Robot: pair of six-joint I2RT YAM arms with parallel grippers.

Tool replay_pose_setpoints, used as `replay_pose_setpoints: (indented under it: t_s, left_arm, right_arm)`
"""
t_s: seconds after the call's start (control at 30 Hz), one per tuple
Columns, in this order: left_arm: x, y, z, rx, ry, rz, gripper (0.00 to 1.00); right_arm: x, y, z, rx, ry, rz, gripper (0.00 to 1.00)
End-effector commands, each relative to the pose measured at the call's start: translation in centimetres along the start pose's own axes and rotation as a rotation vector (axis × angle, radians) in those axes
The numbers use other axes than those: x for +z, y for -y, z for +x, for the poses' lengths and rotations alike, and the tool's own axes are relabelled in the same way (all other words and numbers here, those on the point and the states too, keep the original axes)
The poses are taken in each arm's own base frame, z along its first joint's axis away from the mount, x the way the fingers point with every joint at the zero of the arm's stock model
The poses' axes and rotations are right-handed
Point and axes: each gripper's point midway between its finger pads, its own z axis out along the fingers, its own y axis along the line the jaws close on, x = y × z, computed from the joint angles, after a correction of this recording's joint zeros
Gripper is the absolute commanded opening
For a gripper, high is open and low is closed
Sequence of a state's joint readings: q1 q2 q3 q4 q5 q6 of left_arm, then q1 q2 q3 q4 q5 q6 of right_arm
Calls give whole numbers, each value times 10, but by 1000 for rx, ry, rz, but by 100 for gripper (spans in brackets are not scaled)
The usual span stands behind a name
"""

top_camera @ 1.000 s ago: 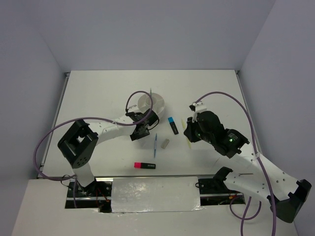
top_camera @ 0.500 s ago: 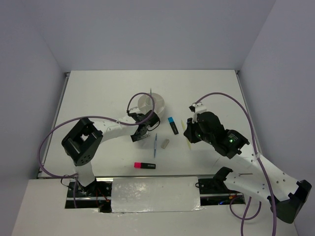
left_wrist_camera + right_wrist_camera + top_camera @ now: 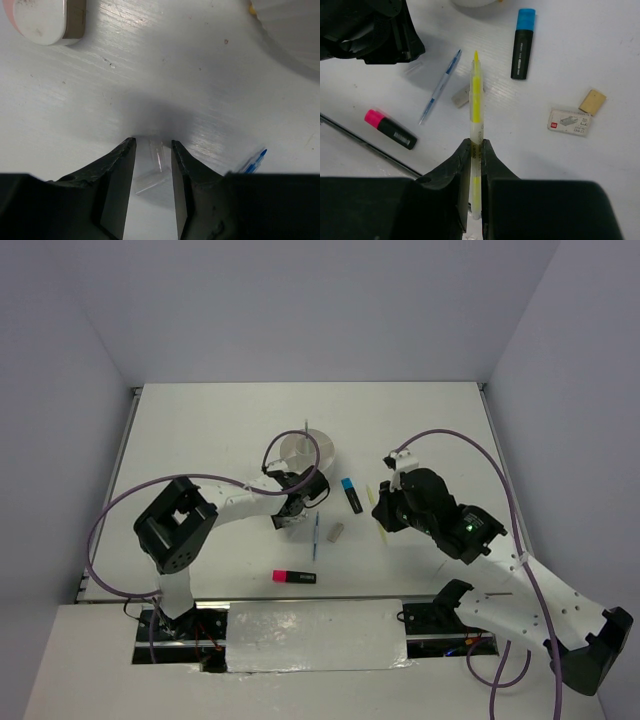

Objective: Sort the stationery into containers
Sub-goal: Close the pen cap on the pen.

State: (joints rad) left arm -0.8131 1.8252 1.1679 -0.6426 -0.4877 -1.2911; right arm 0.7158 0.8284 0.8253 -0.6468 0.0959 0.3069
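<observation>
White table [image 3: 200, 430], plain grey walls on 3 sides. Round white cup [image 3: 305, 448] sits mid-table, stationery scattered on the near side of it.

L gripper [image 3: 152, 145] is low over the table just in front of the cup – jaws apart, straddling a small clear piece [image 3: 152, 172] that fills the gap between them; can't tell if they actually pinch it. Thin blue pen [image 3: 316, 533] lies just to its right, w/ a grey eraser [image 3: 335, 531] beside that.

R gripper [image 3: 476, 146] is clamped tight on the yellow stick [image 3: 476, 95], which runs lengthwise between the fingers, tip pointing out ahead.

Blue highlighter [image 3: 351, 495] lies near the cup's right side. Pink highlighter [image 3: 293, 577] is closest to the arm bases, apart from the rest.

R wrist view also shows a white labelled box of staples and a tan block [image 3: 592, 101] just beside each other – off to the right of the stick.
</observation>
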Motion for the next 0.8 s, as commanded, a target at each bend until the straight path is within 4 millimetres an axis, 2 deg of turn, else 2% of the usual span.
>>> replay_pose_setpoints:
  t_s: [0.0,0.2,0.47,0.6,0.73,0.77]
  left_arm:
    - [3,5,1,-16,-4,-5,46]
    - [9,3,6,-17,-12,-20,40]
    - [9,9,7,-8,-18,10,17]
    - [-1,19,-2,-17,-3,47,13]
    - [-19,32,-19,-38,38,126,7]
    - [-23,37,-24,-45,49,147,2]
  right_arm:
    - [-5,-6,-11,-12,53,-32,3]
    - [-4,-5,-9,-19,50,-29,3]
    - [0,-7,-7,-21,52,-44,2]
    - [-1,-9,-8,-21,58,-52,2]
    - [-2,-9,-8,-23,57,-55,2]
    - [-3,-9,-8,-20,59,-58,2]
